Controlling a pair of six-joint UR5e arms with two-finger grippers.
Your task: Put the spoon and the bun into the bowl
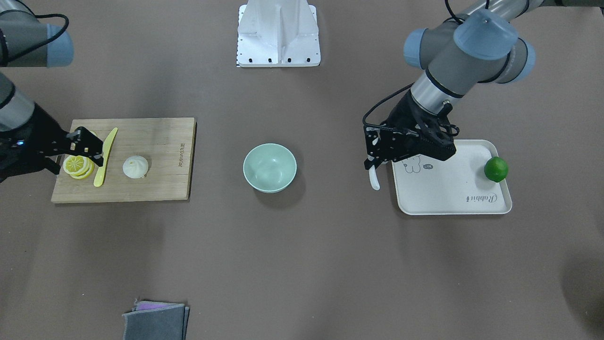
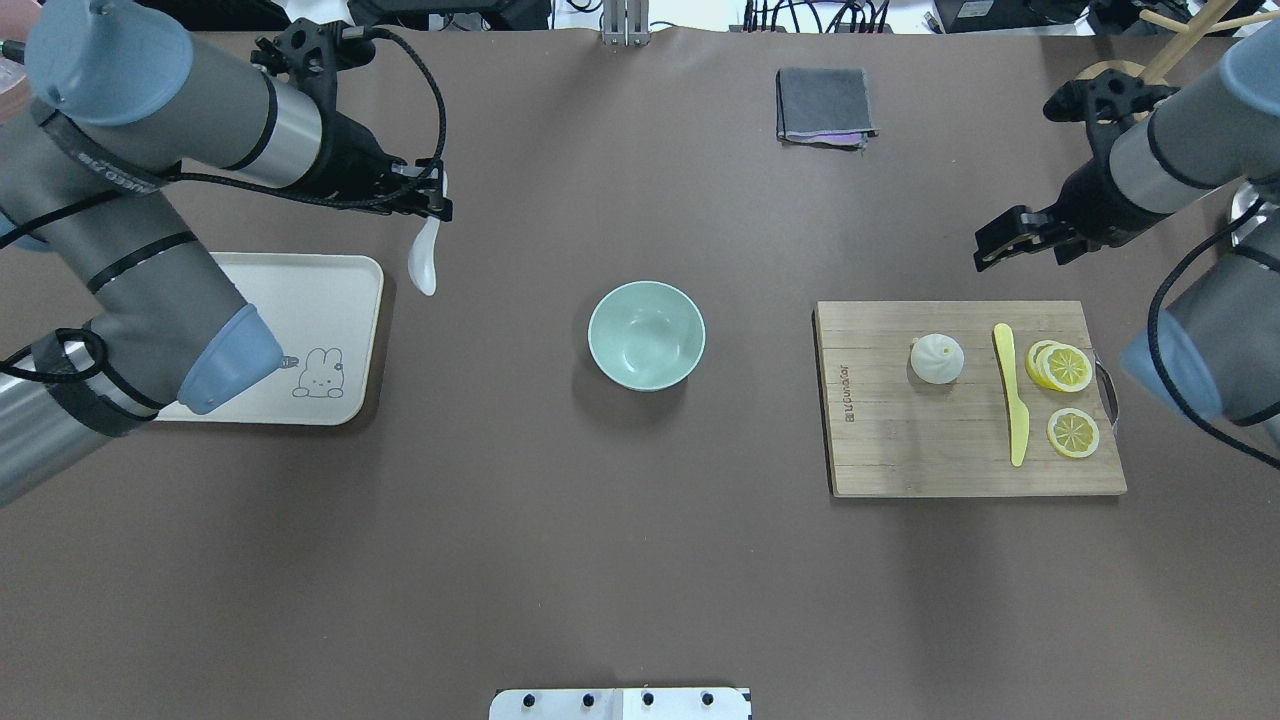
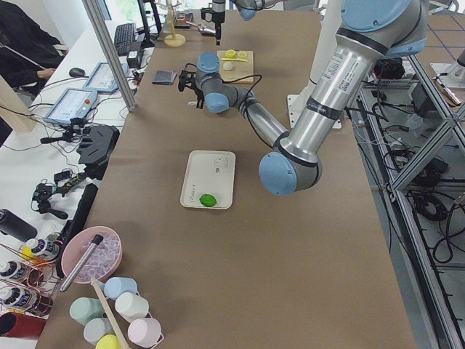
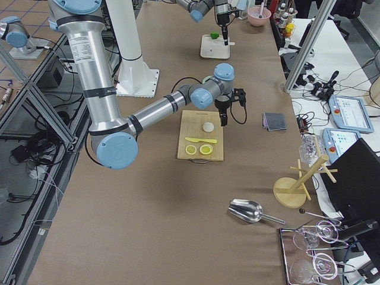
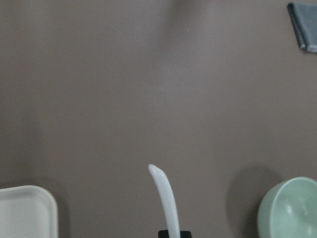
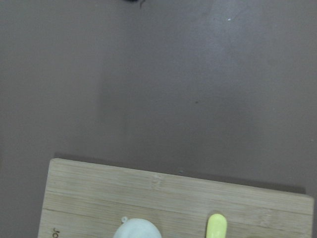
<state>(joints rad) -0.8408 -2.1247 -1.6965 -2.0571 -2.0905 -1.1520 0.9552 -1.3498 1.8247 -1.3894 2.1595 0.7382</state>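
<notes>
My left gripper [image 2: 428,208] is shut on the handle of the white spoon [image 2: 424,262], which hangs scoop-down above the table between the tray and the mint-green bowl [image 2: 646,335]. In the front view the spoon [image 1: 374,179] hangs below that gripper [image 1: 373,163], just left of the tray. The left wrist view shows the spoon [image 5: 166,198] with the bowl [image 5: 290,208] at lower right. The bowl holds nothing. The white bun [image 2: 937,358] sits on the wooden board, also in the right wrist view [image 6: 136,229]. My right gripper [image 2: 1000,250] is open and empty, raised near the board's far edge.
The wooden cutting board [image 2: 900,450] also holds a yellow plastic knife [image 2: 1012,390] and lemon slices [image 2: 1065,368]. An off-white tray [image 1: 448,189] carries a green lime [image 1: 496,169]. A folded grey cloth [image 2: 823,105] lies at the table's far side.
</notes>
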